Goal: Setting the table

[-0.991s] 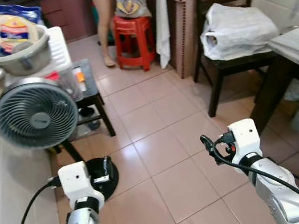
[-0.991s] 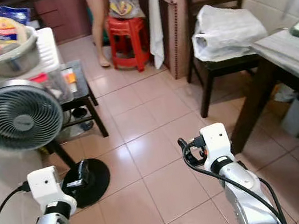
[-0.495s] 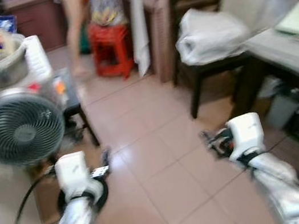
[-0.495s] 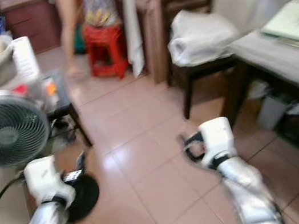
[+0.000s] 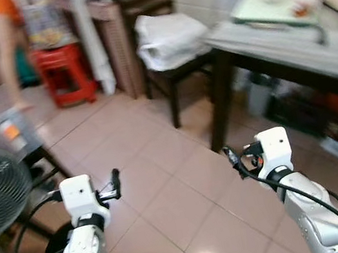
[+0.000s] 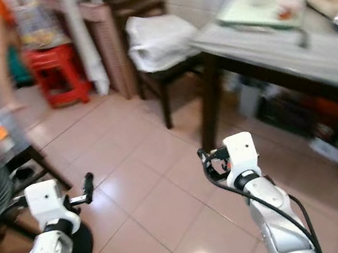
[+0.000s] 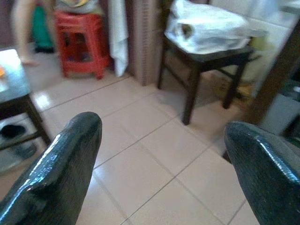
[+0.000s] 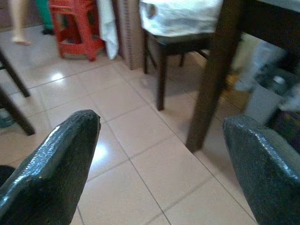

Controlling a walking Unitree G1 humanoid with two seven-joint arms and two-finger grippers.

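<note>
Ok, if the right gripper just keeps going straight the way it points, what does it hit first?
Probably the dark table leg, which sits between the open right gripper's fingers, ahead over bare floor tiles. The chair stands farther back. Depth is hard to judge.

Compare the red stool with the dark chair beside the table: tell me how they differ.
The red stool is bright red and low, with no back; the dark chair is dark brown wood and taller, with a backrest. The chair's seat carries a white plastic bag; what rests on the stool is too blurred to name. Both stand upright on the tiled floor, the chair nearer the table.
</note>
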